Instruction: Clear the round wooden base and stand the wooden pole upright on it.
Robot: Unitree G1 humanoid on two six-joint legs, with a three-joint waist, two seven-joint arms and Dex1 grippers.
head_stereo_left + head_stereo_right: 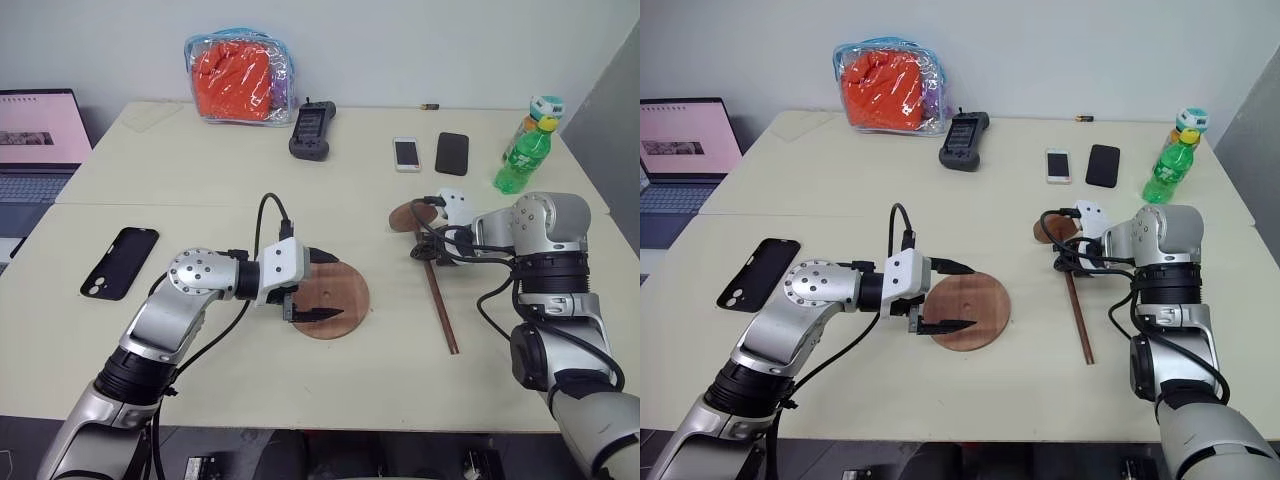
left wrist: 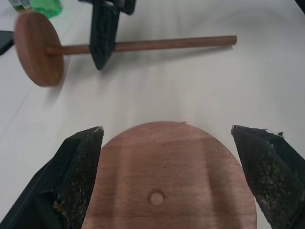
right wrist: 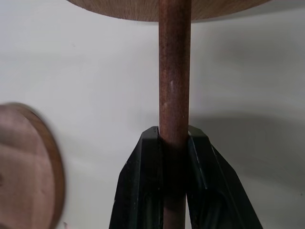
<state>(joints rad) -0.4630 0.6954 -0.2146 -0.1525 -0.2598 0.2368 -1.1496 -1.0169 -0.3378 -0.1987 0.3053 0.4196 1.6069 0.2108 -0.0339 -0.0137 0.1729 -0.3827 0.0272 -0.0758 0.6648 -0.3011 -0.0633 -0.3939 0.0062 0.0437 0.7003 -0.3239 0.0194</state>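
Beside the round wooden base [image 1: 333, 297], to its right on the tabletop [image 1: 200, 190], the wooden pole [image 1: 439, 305] is lying flat, its fixed disc end pointing toward the far edge and its bare end toward the near edge. The right tool [image 3: 174, 143] is clamping the rod, its two black fingers pressing on either side of the shaft not far from the disc end, so the step in hand looks to be the grasp before the lift. The left tool [image 2: 167, 157] is hovering over the base with its fingers standing wide apart, one on each side of the disc and gripping nothing; the small centre hole is showing between them and nothing is lying on the base.

The next move is probably calling for a lift of the pole, a swing to vertical, and a carry leftward to the base. The left tool is sitting right in that path, so it may need to back off or steady the disc.

Between pole and base the tabletop is bare. Beyond the base lie a black handset [image 1: 312, 128], two phones [image 1: 430, 153] and a green bottle [image 1: 524, 155], well apart. The pole's bare end is lying near the front edge.
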